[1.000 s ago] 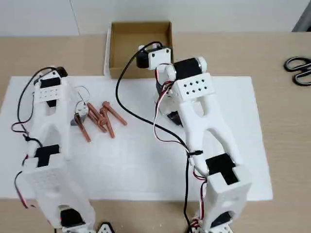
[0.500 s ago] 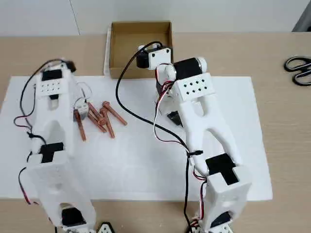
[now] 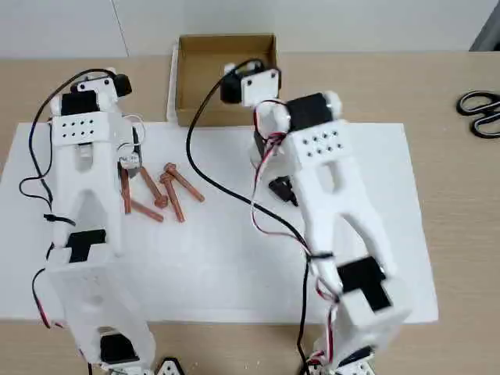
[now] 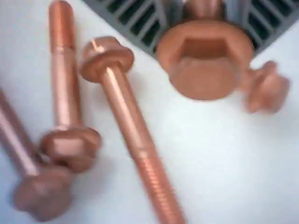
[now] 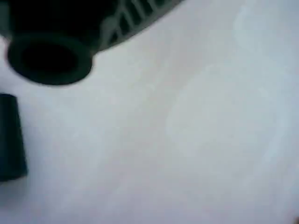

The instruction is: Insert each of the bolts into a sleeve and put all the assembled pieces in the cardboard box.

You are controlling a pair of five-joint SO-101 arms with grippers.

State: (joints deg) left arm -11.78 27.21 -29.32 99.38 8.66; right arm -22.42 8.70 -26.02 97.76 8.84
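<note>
Status: left gripper (image 4: 205,14), fingers (image 4: 135,18) pinching copper-coloured flanged metal bolt (image 4: 205,60) by shank, presumably readied for insertion; other bolts (image 4: 126,121) loose on white sheet (image 4: 224,163); right gripper (image 5: 70,28) clamped on black tubular sleeve (image 5: 49,58), bore open to receive; brown cardboard box (image 3: 226,39) behind sheet

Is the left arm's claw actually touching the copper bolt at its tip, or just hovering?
Touching. The left wrist view shows the bolt wedged between the ribbed grey jaws of the left gripper, head facing the camera.
</note>
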